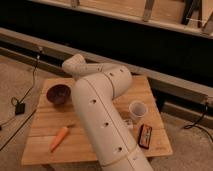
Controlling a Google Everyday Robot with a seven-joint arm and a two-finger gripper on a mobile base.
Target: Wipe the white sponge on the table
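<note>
Sponge, probably the pale scrap (128, 123) beside the arm (102, 117), lies mid-table (45, 145) just below the cup (137, 108). Your gripper is hidden behind the arm, so its state cannot be told. Confirm the pad first, then press flat and stroke along the planks, away from the cup.

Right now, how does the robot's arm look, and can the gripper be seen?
The arm is a thick off-white tube in rounded segments joined by an elbow, with a row of small dark round holes along its side. A thin dark line shows along it. The gripper is not in view; the arm hides that part above the table.
</note>
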